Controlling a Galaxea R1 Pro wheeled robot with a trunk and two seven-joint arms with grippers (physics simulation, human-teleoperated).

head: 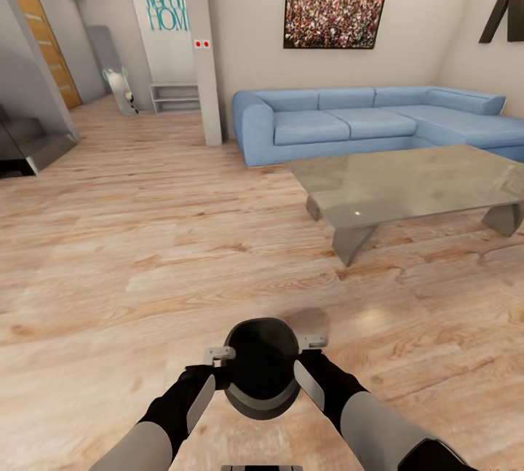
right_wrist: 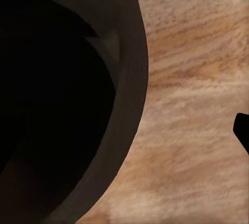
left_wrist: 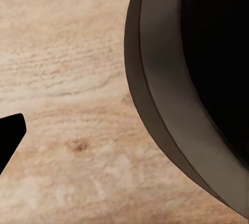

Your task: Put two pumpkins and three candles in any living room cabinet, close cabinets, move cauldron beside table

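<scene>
The left gripper and the right gripper are pressed against opposite sides of the cauldron, which is held between them low over the wooden floor; whether each pair of jaws is spread or closed cannot be told. The cauldron is judged rigid, smooth and fairly heavy, so it is best squeezed evenly at its widest flanks. The table is seen well apart, ahead to the right, before the sofa.

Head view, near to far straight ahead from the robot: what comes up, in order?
Cauldron between the left end effector and the right end effector → bare wood floor → table → blue sofa → painting.
</scene>
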